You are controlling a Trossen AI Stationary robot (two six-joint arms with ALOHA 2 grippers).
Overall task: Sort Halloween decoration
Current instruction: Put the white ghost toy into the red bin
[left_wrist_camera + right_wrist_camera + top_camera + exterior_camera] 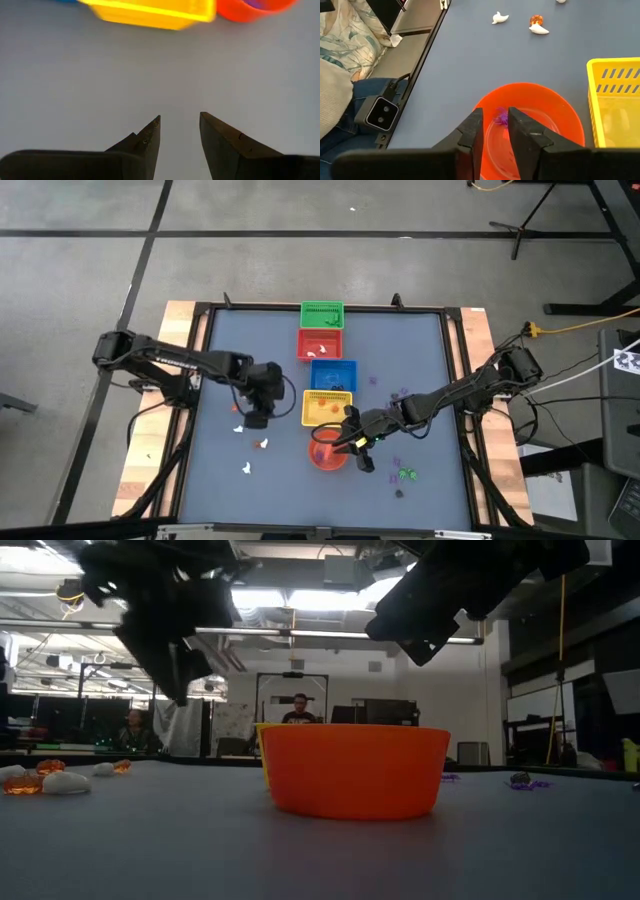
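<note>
Right tool over the bowl, purple trinket straight below it

From above, I see my right tool (pixel 349 442) hanging over the rim of the red-orange bowl (pixel 326 453), just beside the yellow basket (pixel 326 408); the left tool (pixel 256 418) moves over bare desk (pixel 220 360), with white and orange trinkets (pixel 262 444) lying near it on its side. More purple and green trinkets (pixel 405 474) sit on the right arm's side. At desk height, the bowl (pixel 356 770) stands in the middle and both arms hang above it, clear of the surface. Past the left wrist, the fingers (pixel 148 142) stand spread and empty. Past the right wrist, the fingers (pixel 472 132) stand slightly parted with nothing between them, and a purple trinket (pixel 501 118) lies in the bowl directly beneath. I judge it dropped; the purple and green pieces lie nearest this arm.
</note>
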